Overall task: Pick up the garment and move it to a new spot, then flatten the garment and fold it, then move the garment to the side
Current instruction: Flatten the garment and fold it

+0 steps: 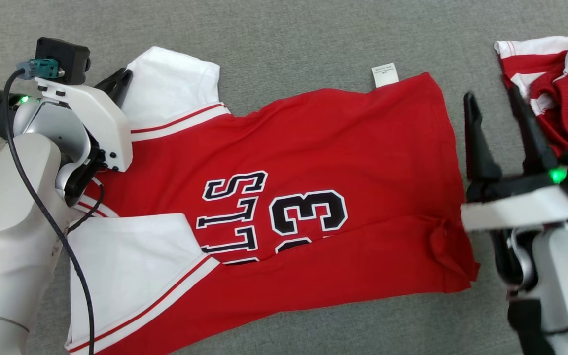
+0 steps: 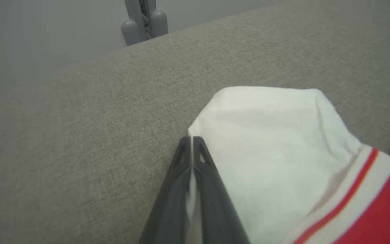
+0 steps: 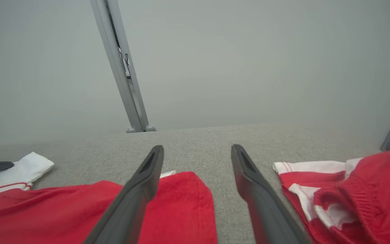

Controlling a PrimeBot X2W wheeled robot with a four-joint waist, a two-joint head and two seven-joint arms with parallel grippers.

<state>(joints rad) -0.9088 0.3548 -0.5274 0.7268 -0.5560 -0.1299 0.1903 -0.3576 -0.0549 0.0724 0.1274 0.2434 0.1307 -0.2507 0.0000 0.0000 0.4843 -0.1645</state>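
Grey woven surface (image 1: 284, 29) carries the red shirt (image 1: 313, 162) spread flat, long axis running side to side, collar end leftward. The left claw (image 1: 119, 81) is clamped on the far white sleeve (image 1: 170, 84) (cloth shows between its fingers). The right claw (image 1: 492, 96) hangs spread wide just beside the hem, nearer that end, with another red garment (image 1: 560, 74) beyond.

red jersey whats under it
The grey cloth surface shows all round the red jersey, so it likely runs beneath; whatever else lies under is covered.
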